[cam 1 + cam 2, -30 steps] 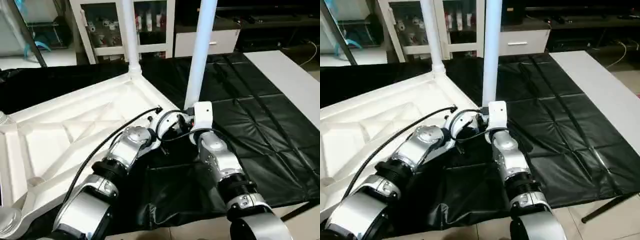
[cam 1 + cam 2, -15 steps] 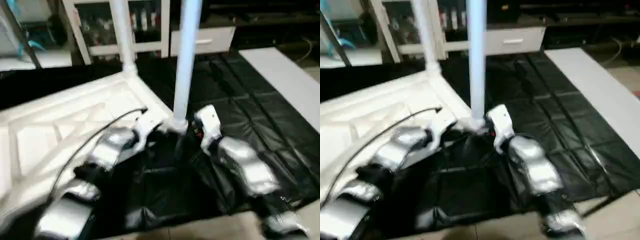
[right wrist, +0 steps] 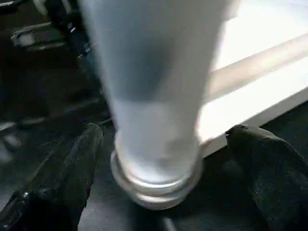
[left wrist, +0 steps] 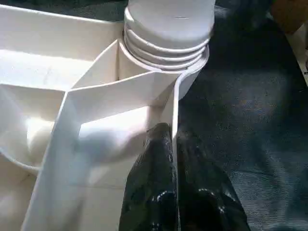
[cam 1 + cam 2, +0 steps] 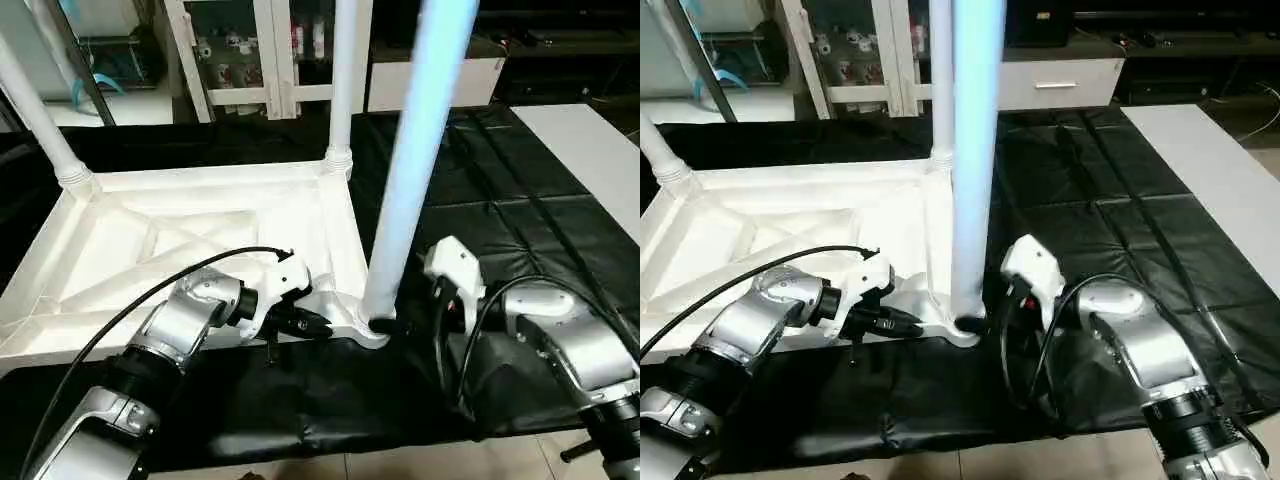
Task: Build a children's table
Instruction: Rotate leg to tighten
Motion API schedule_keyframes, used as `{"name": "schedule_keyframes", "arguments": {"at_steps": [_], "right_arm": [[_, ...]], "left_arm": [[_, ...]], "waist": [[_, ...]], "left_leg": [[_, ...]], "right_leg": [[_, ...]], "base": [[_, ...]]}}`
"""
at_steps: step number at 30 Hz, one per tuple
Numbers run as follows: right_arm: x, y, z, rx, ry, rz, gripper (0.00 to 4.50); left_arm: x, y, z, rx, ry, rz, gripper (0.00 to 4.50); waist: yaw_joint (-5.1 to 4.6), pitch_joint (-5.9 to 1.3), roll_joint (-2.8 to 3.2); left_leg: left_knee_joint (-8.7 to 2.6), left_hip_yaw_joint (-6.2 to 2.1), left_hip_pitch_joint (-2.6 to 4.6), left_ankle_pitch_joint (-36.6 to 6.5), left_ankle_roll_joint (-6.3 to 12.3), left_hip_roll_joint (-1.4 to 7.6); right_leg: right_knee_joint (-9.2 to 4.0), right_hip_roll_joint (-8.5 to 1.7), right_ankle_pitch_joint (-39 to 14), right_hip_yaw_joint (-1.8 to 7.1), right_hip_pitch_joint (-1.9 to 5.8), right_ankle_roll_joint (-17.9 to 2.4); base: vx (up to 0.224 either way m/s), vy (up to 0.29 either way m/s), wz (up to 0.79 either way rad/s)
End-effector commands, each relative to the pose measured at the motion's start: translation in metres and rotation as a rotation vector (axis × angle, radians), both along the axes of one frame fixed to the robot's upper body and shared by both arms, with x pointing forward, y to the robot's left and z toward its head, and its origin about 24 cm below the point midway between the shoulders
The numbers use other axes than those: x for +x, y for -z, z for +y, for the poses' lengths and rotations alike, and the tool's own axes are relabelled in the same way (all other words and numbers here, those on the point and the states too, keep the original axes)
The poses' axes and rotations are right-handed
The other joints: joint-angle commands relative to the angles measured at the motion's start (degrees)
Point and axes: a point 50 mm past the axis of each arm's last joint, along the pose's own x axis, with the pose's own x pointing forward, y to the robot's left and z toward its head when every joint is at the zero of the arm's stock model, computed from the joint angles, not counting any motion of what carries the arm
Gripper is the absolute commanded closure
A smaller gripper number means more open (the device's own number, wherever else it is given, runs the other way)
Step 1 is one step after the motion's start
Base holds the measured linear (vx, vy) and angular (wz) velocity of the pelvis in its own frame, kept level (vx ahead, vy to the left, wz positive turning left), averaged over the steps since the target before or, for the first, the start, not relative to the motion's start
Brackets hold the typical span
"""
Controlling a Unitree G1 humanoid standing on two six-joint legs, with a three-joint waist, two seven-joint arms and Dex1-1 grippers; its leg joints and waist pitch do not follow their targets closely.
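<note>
The white tabletop (image 5: 200,235) lies upside down on the black cover, ribbed underside up. Three white legs stand in its corner sockets: far left (image 5: 40,115), far right (image 5: 343,85) and near right (image 5: 415,160). My left gripper (image 4: 172,132) is shut on the tabletop's thin near rim, just beside the near right socket (image 4: 168,45). My right gripper (image 3: 166,144) is open; its two black fingers (image 3: 79,156) stand apart on either side of the near right leg's base (image 3: 154,144) without touching it.
A white glass-door cabinet (image 5: 250,50) and a low white drawer unit (image 5: 470,75) stand behind the work table. A white board (image 5: 590,150) lies along the right. The black cover (image 5: 330,400) wrinkles near the front edge, with floor below.
My right gripper has opened and let go of the near right leg, which stays upright in its socket. The left gripper keeps its hold on the rim. The camera has shifted.
</note>
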Motion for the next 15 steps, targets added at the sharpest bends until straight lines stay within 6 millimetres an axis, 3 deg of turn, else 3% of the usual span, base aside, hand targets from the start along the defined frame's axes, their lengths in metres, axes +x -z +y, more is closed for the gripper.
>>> {"name": "schedule_keyframes", "arguments": {"at_steps": [1,6,7,15], "right_arm": [[0.0014,-0.0027,0.0006,-0.021,-0.031,0.005,0.03],[0.0037,-0.0022,0.0048,-0.023,-0.056,0.014,0.19],[0.0050,-0.0024,0.0057,-0.021,-0.054,0.012,0.32],[0.0057,0.0007,0.0047,-0.056,-0.086,0.021,1.03]], "left_arm": [[-0.0084,0.0074,-0.0054,0.008,0.047,0.061,4.50],[-0.0090,0.0068,-0.0046,0.013,0.045,0.062,4.50],[-0.0093,0.0068,-0.0041,0.014,0.044,0.063,4.50],[-0.0107,0.0079,-0.0006,0.026,0.037,0.068,4.50]], "waist": [[-0.28,-2.58,-0.58],[-0.45,-2.80,-0.63],[-0.35,-2.80,-0.86],[-0.33,-2.81,-0.86]], "left_leg": [[-4.14,-1.46,0.88,-11.2,2.92,3.60],[-3.71,-1.40,0.73,-7.8,4.74,3.49],[-3.66,-1.40,0.69,-7.5,5.06,3.52],[-3.62,-1.41,0.74,-7.8,4.94,3.53]], "right_leg": [[-3.61,-2.63,-5.2,2.02,1.85,-15.3],[-3.18,-2.59,-1.3,1.87,2.03,-16.3],[-3.12,-2.69,-1.4,1.89,2.07,-16.5],[-3.06,-2.62,-2.0,1.82,2.09,-16.4]], "base": [[0.000,0.000,0.00],[0.000,0.000,0.00],[0.000,0.000,0.00],[0.000,0.000,0.00]]}}
